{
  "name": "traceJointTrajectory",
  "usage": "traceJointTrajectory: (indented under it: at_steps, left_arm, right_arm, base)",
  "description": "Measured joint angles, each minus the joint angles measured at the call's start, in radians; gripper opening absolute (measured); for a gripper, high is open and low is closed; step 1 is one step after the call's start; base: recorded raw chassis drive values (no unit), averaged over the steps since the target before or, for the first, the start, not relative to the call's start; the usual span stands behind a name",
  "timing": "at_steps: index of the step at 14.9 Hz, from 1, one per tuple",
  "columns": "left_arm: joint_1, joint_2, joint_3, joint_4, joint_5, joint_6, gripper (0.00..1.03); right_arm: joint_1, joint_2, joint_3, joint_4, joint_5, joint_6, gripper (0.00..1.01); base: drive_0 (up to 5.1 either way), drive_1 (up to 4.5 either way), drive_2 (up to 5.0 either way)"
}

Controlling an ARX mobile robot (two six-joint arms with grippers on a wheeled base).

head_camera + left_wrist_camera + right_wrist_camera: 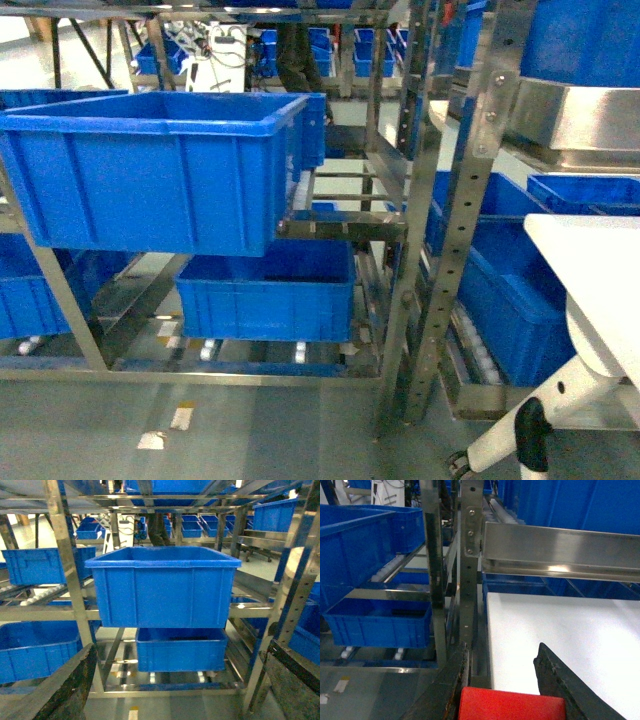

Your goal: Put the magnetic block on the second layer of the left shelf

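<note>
Red and flat-faced, the magnetic block (pixel 512 705) shows only in the right wrist view, at the bottom edge of the frame, pinched between the two dark fingers (pixel 451 687) of the right gripper (pixel 506 680). Its top edge is straight and its surface plain; the lower part is cut off by the frame. It hangs above the edge of a white table (pixel 560 625), just beside a steel shelf upright (pixel 469 575). Left of that upright, the left shelf (pixel 340 228) carries two blue bins in the head view: a large bin (pixel 150 165) on the second layer and a smaller bin (pixel 268 295) below it. Open rail space lies to the right of the large bin. The left gripper (pixel 175 690) has its fingers (pixel 60 690) spread, holding nothing.
</note>
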Motion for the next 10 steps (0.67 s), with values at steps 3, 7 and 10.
traceJointTrajectory:
  at_steps: [3,7,10]
  left_arm:
    - [0.0,0.0,0.0,0.001,0.0,0.0,0.98]
    - [0.0,0.0,0.0,0.0,0.0,0.0,0.98]
    - [0.0,0.0,0.0,0.001,0.0,0.0,0.98]
  right_arm:
    - [0.0,0.0,0.0,-0.002,0.0,0.0,0.34]
    - [0.0,0.0,0.0,-0.001,0.0,0.0,0.34]
    - [0.0,0.0,0.0,-0.002,0.0,0.0,0.34]
  base:
    - [-4.9,2.41,2.4]
    - [-4.8,2.54,2.5]
    - [-5.0,2.35,2.4]
